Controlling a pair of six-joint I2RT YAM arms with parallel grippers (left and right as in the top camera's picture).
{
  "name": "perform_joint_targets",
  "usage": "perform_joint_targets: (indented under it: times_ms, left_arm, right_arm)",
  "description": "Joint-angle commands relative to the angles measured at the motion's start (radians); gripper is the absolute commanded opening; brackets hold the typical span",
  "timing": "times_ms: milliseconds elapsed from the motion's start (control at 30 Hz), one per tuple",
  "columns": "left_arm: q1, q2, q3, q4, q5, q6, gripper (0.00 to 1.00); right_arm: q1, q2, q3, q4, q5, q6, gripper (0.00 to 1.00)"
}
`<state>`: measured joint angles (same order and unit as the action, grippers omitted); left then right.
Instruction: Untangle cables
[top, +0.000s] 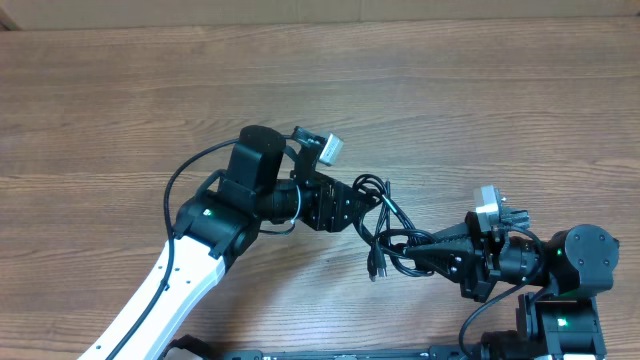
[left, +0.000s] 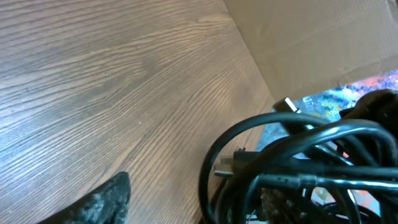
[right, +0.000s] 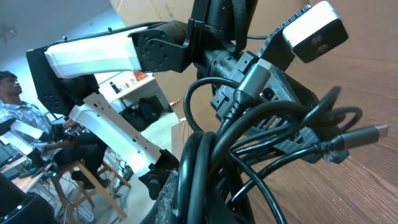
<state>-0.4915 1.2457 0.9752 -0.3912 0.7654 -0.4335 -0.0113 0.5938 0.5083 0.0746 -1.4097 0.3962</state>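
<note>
End effector on the right clenched on the cables, left end effector open, bunch between them knotted, almost all untangling left.

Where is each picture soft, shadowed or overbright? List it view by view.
Overhead: evenly lit and sharp, only faint shadows beside the arms, the cables crisp above the table. Left wrist: the cables loom close and soft-edged, a dark fingertip blurred at the bottom. Right wrist: the near cables slightly soft, the room behind pale and bright.
</note>
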Motion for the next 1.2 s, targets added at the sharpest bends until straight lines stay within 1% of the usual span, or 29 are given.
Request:
perform_joint_targets:
  times_ms: [0,33,100,233,333,433,467,533,633,700,800,867,1000,1067,1167]
  left_arm:
    - [-0.007,0.023,0.001,0.021,0.047,0.016,0.39]
    - [-0.007,0.024,0.001,0.031,0.060,0.015,0.11]
    - [-0.007,0.024,0.001,0.038,0.067,0.015,0.04]
    - [-0.006,0.024,0.001,0.046,0.066,0.016,0.04]
    - [0.013,0.024,0.001,0.084,0.062,0.006,0.04]
    - [0.042,0.024,0.001,0.072,-0.005,-0.095,0.04]
    - [0.058,0.024,0.001,0.057,-0.039,-0.147,0.04]
    - [0.081,0.024,0.001,0.045,-0.068,-0.204,0.04]
    - [0.109,0.024,0.001,0.055,-0.065,-0.270,0.04]
    - [0.112,0.024,0.001,0.077,-0.037,-0.269,0.04]
    - [0.112,0.023,0.001,0.148,0.048,-0.224,0.04]
    - [0.112,0.020,0.001,0.167,0.068,-0.224,0.04]
    - [0.117,-0.003,0.001,0.168,0.035,-0.235,0.04]
    - [0.173,-0.061,0.001,0.168,-0.004,-0.312,0.04]
    - [0.231,-0.130,0.001,0.167,-0.006,-0.314,0.04]
  right_arm:
    - [0.005,-0.008,0.020,0.012,-0.006,0.000,0.04]
    - [0.005,-0.008,0.020,0.012,-0.006,0.000,0.04]
    - [0.005,-0.008,0.020,0.012,-0.006,0.000,0.04]
    - [0.005,-0.008,0.020,0.011,-0.007,0.000,0.04]
    - [0.005,-0.008,0.020,0.027,-0.045,0.000,0.04]
    - [0.005,-0.008,0.020,0.076,-0.108,0.000,0.04]
    - [0.005,-0.008,0.020,0.086,-0.129,-0.001,0.04]
    - [0.005,-0.008,0.020,0.103,-0.160,0.000,0.04]
    - [0.005,-0.008,0.020,0.103,-0.159,0.000,0.04]
    - [0.005,-0.008,0.020,0.103,-0.159,0.000,0.04]
    - [0.005,-0.008,0.020,0.103,-0.151,0.000,0.04]
    - [0.005,-0.008,0.020,0.102,-0.135,0.000,0.04]
    - [0.005,-0.008,0.020,0.100,-0.054,0.058,0.04]
    - [0.005,-0.008,0.020,0.100,-0.038,0.072,0.04]
    - [0.005,-0.008,0.020,0.084,0.002,0.072,0.04]
